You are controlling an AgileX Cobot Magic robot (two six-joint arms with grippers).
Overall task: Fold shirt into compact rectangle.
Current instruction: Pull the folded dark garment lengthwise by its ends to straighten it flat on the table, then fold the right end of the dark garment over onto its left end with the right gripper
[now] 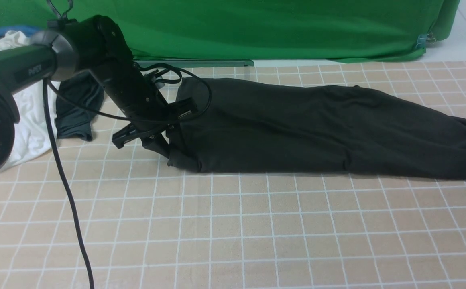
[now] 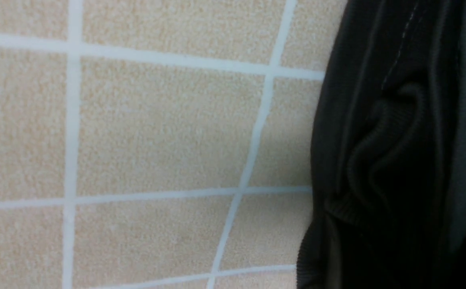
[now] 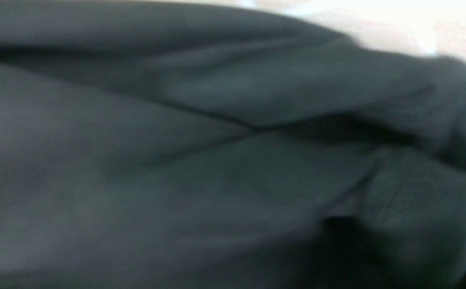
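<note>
At the left end of the shirt (image 1: 317, 128), laid as a long narrow band across the checked table (image 1: 233, 224), apparently clamped shut on the bunched near corner with the left gripper (image 1: 168, 153). The right gripper is closing; its view shows blurred black cloth close up. Lengthwise folds judged done; next, pull the band toward the front of the table, still laid out long, edges kept aligned.
</note>
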